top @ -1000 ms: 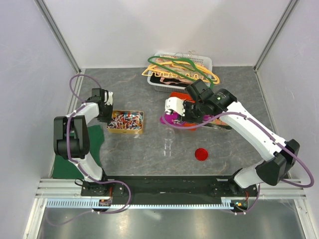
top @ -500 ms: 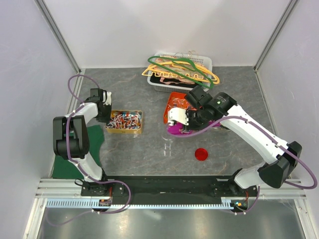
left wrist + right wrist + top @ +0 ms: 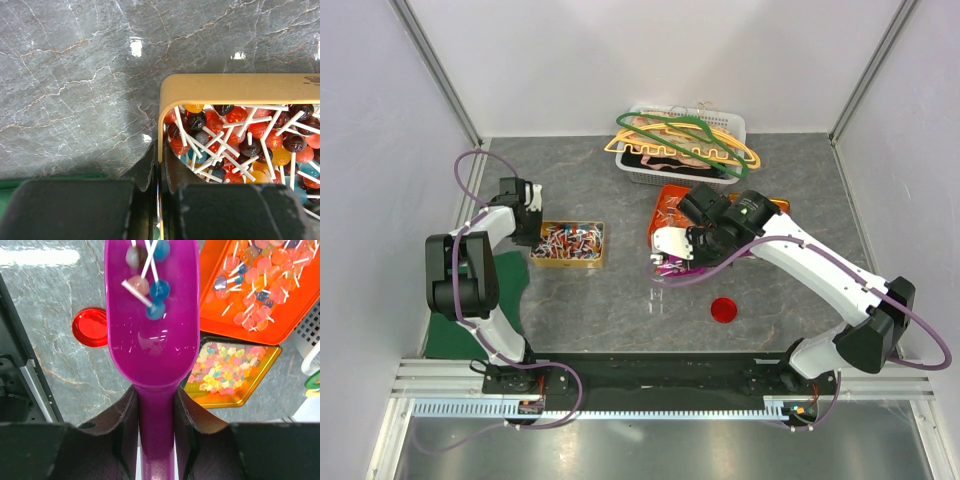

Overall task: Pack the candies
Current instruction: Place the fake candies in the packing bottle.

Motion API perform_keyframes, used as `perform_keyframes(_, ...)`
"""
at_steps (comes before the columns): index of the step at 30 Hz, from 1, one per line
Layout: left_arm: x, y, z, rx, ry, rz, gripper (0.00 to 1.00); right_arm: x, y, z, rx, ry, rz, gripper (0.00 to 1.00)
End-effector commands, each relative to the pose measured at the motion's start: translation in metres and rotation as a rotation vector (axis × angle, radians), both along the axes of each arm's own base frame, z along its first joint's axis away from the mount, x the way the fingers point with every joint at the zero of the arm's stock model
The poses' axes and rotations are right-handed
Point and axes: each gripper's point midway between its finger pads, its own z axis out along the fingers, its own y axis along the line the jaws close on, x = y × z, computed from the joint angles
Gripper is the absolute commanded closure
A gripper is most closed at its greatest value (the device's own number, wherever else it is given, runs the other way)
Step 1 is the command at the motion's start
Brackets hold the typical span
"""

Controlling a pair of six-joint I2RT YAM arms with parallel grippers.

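The left wall of a tan tray [image 3: 235, 82], heaped with stick candies [image 3: 235, 145], is pinched in the nearly closed left gripper [image 3: 159, 167]; a purple scoop [image 3: 150, 340] carrying a few more is clamped by its handle in the right gripper [image 3: 156, 407], in front of an orange tray [image 3: 212, 300].

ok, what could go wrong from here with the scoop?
1. The few lollipops lie loose near the purple scoop's far end; tilting by the right gripper may spill them beside the clear jar.
2. Left gripper clamps the tan tray's rim; moving it may drag the tray.
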Motion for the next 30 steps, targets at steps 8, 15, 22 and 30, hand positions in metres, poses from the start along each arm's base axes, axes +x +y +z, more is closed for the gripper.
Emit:
perform_keyframes(8,0.015,-0.003,0.013,-0.030,-0.071,-0.003,0.98,0.014,-0.002,0.014,-0.022,-0.074,-0.026,1.00)
perform_keyframes(15,0.014,-0.002,0.012,-0.029,-0.069,0.000,0.98,0.014,0.002,0.019,-0.057,-0.093,-0.006,1.00)
perform_keyframes(22,0.014,-0.003,0.011,-0.033,-0.067,-0.002,0.98,0.013,0.003,0.021,-0.100,-0.112,0.008,1.00)
perform_keyframes(30,0.014,-0.004,0.012,-0.032,-0.068,-0.005,0.98,0.013,0.005,0.029,-0.116,-0.141,0.017,1.00)
